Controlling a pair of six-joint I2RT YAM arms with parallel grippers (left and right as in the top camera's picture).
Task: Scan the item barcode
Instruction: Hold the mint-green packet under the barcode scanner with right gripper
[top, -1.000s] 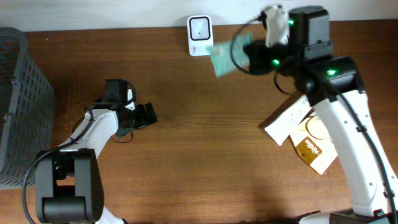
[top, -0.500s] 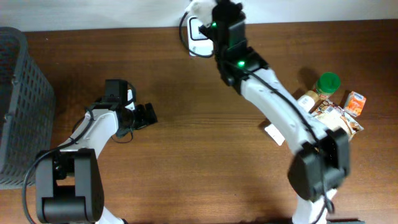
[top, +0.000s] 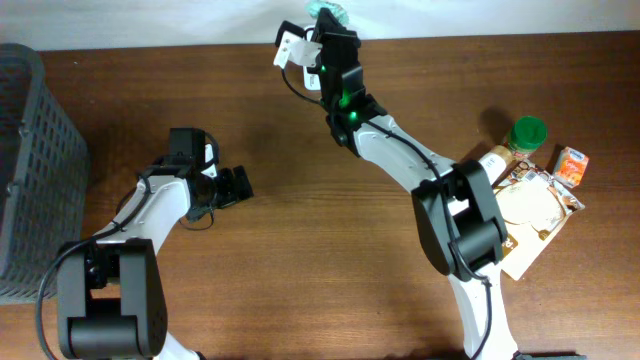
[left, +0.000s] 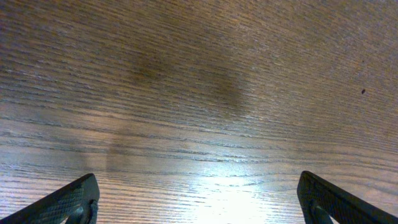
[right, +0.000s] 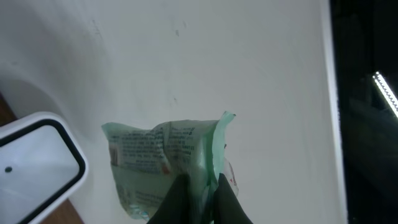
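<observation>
Table: brown wood surface; all clock positions below are read from the overhead view, with 12 o'clock at the far wall.
Left arm: lies at 9 o'clock and reaches toward the table centre.
Left gripper: jaws spread wide apart and holding nothing. The left wrist view shows only the two black fingers at the lower corners, with bare wood grain between them.
Basket: grey slatted basket at the table's edge, beyond the left arm at 9 o'clock and well apart from the gripper.
Side stock: at 3 o'clock stand a green-lidded bottle and an orange carton, with flat packets just nearer than them (partly hidden under the right arm).
Right arm: stretched from 5 o'clock diagonally across the table to 12 o'clock.
Right gripper: fingers pinched together on the lower edge of the green packet.
Green packet: held off the table at 12 o'clock, over the far edge and against the wall. It is crumpled, with its printed face toward the wrist camera; the print is too small to read.
Scanner: white rounded unit at 8 o'clock of the packet in the right wrist view, near it but not touching.
Wall: plain white, behind the packet.
</observation>
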